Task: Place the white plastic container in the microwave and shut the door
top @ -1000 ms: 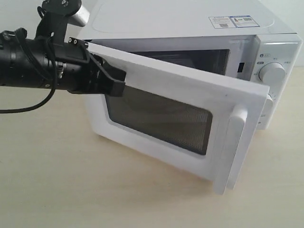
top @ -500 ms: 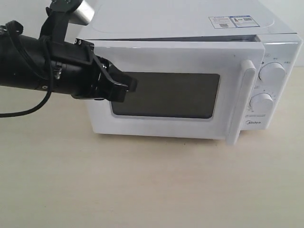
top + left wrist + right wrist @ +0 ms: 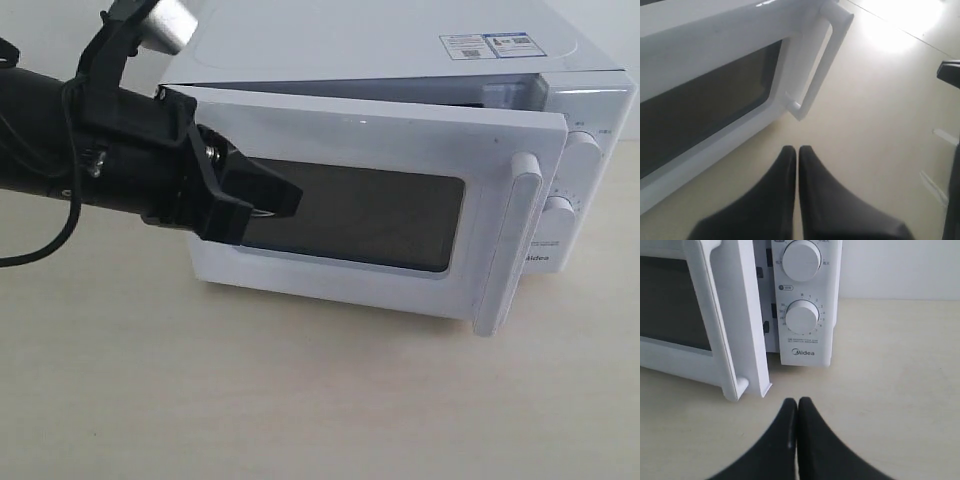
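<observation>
White plastic, the side-hinged door point(image 3: 400, 140) of the white Midea countertop microwave point(image 3: 350, 40) is standing slightly ajar. Its hinge edge is sitting at the left of the exterior view, while its vertical white bar handle point(image 3: 512, 240) at the right is hanging out from the dial panel, with a dark gap showing along the top. The left arm's black fingers point(image 3: 262, 192) are hovering before the dark mesh window point(image 3: 380, 215), toward the hinge side. They are pressed together, gripping nothing, and seem to be just short of the door. The right arm's black fingers point(image 3: 810, 430), likewise pinched together and empty, are facing the handle edge from over the beige table point(image 3: 900, 390), apart from it. The rectangular translucent-white plastic container is showing nowhere and is probably sitting inside. The closing push is likely needing to go square into the door face, and the handle end, nearer the right arm, is offering more leverage.
</observation>
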